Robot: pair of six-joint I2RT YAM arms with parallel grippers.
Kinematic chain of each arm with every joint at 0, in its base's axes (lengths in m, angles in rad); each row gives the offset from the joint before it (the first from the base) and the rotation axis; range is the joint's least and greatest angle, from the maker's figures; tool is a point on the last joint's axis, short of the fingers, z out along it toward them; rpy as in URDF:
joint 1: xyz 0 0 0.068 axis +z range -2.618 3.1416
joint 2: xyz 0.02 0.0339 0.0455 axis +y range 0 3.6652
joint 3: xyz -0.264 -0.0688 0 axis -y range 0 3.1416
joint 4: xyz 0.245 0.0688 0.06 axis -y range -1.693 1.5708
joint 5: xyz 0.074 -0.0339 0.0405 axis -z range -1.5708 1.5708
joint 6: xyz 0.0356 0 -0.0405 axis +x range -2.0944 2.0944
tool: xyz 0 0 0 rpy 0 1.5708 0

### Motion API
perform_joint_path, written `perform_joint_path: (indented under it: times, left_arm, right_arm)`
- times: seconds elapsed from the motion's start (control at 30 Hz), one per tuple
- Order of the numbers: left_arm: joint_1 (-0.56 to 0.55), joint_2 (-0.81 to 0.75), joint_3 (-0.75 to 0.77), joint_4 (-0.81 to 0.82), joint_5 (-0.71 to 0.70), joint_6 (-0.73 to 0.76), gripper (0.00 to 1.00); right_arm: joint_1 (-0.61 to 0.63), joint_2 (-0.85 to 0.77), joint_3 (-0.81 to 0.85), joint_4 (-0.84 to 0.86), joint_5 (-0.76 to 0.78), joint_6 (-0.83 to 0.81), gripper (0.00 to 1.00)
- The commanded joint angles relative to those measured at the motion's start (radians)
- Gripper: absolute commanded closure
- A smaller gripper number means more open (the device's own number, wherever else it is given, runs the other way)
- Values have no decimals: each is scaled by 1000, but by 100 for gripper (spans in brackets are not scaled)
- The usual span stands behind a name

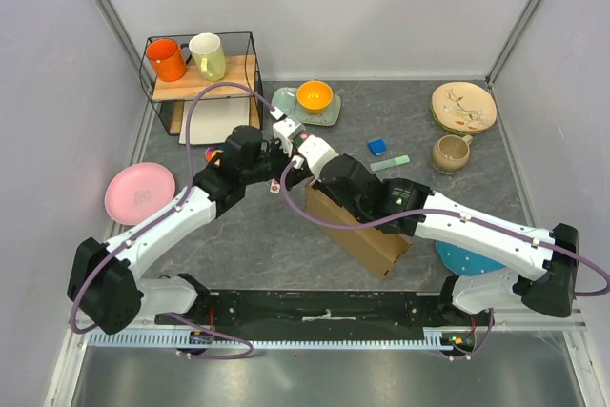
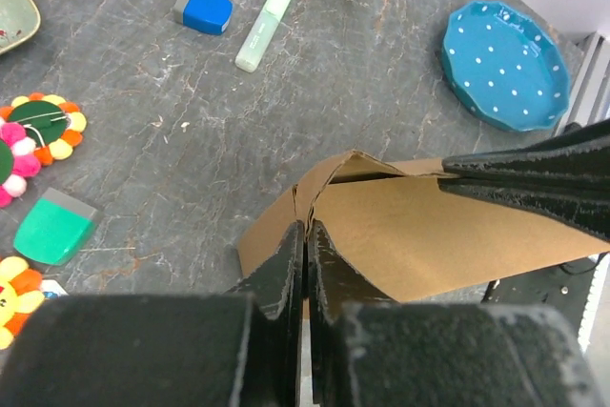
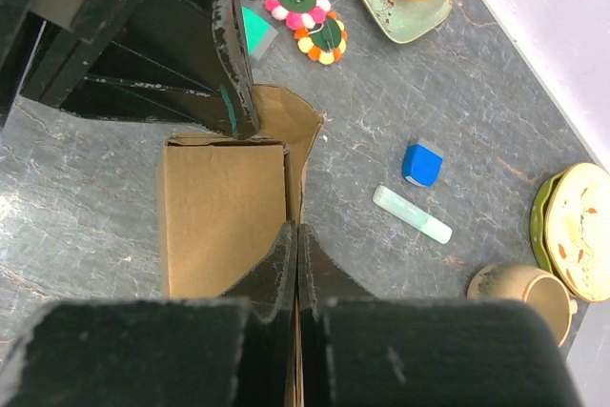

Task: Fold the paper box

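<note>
The paper box (image 1: 367, 235) is brown corrugated cardboard, half raised, lying between the two arms at the table's middle. My left gripper (image 2: 305, 228) is shut on a thin upright cardboard edge at the box's left end. In the top view my left gripper (image 1: 289, 173) sits just above that end. My right gripper (image 3: 296, 233) is shut on a long side wall of the paper box (image 3: 224, 226). In the left wrist view the right gripper's fingers (image 2: 534, 178) pinch the brown panel (image 2: 419, 235) from the right. The left fingers (image 3: 233, 92) show at the box's far end.
On the slate lie a blue eraser (image 1: 377, 147), a green highlighter (image 1: 390, 163), a beige mug (image 1: 450, 152) and patterned plates (image 1: 463, 107). An orange bowl (image 1: 315, 95) sits behind, with a pink plate (image 1: 140, 191) left, a mug rack (image 1: 202, 78) and a blue dotted plate (image 2: 505, 64).
</note>
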Motion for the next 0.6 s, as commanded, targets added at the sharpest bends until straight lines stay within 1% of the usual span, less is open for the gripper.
perform_joint_path:
  times: [0.0,0.1,0.2,0.23,0.4,0.57]
  left_arm:
    - [4,24,76,-22,78,-113,96]
    - [4,43,92,-57,86,-145,94]
    - [2,46,88,-55,101,-156,91]
    - [1,41,65,-35,101,-153,89]
    - [-1,3,-38,82,83,-143,89]
    - [-1,-11,-85,111,73,-113,88]
  right_arm:
    - [0,2,-12,22,-3,-2,100]
    - [-1,1,-13,22,0,-1,100]
    - [-1,-1,-15,22,1,1,100]
    - [0,-1,-16,22,1,1,100]
    - [0,7,-13,22,-2,4,100]
    - [0,11,-9,22,-10,4,100]
